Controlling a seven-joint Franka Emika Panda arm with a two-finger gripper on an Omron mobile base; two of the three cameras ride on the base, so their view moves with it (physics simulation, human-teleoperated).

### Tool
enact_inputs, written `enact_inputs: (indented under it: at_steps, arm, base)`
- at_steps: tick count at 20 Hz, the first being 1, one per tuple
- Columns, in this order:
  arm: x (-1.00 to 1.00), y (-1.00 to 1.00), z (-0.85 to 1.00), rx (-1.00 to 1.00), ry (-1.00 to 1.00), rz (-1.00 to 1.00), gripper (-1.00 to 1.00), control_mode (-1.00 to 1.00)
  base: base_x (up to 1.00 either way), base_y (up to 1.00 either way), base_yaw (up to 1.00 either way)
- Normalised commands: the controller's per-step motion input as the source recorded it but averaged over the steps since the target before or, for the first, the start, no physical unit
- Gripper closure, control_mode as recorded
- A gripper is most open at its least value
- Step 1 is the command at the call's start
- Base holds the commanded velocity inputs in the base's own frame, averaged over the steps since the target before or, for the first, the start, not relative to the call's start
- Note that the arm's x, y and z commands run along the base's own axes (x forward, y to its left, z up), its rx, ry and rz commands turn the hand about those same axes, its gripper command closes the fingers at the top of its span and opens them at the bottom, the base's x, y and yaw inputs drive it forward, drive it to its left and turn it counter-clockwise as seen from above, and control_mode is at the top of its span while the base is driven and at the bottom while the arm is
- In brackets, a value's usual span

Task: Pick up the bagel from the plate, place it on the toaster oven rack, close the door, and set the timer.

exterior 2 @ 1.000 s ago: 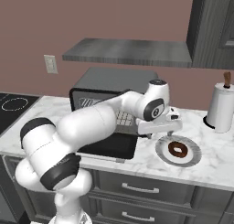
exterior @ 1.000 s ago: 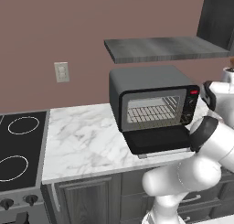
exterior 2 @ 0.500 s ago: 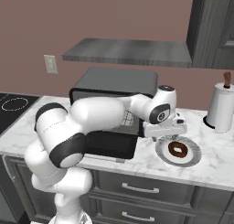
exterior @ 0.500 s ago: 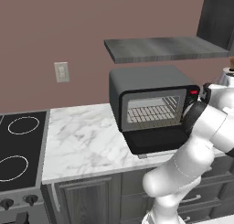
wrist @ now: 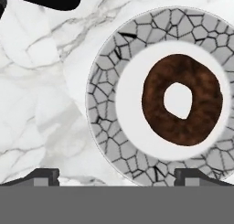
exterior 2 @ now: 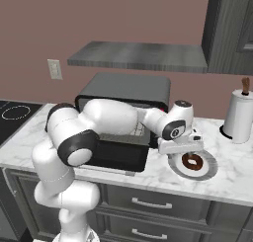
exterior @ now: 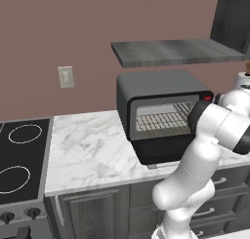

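A: From the left we see the toaster oven [exterior 2: 123, 115] on the marble counter [exterior 2: 232, 174], its door [exterior 2: 116, 156] dropped open.

B: Next the gripper [exterior 2: 182, 146], fingers spread wide and holding nothing, above the plate [exterior 2: 210, 168]. The bagel [wrist: 182, 106] lies on that plate, untouched. A paper towel roll [exterior 2: 239, 116] stands furthest right.

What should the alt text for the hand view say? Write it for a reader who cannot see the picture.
A dark brown bagel lies flat on a round plate with a cracked grey rim, seen from straight above on a white marble counter. The open gripper hovers over it, with its two dark fingertips at the bottom edge.
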Motion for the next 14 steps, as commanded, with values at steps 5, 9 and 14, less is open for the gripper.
enact_inputs:
  at_steps: [5, 9, 14]
  arm:
    - [0.05, -0.05, -0.23, 0.0, -0.02, 0.01, -1.0, -1.0]
    - [0.16, -0.09, -0.12, 0.0, -0.01, 0.0, -1.0, -1.0]
    - [0.26, -0.11, -0.16, 0.0, 0.0, 0.0, -1.0, -1.0]
  base:
    - [0.0, 0.0, 0.0]
    - [0.0, 0.0, 0.0]
    - [0.0, 0.0, 0.0]
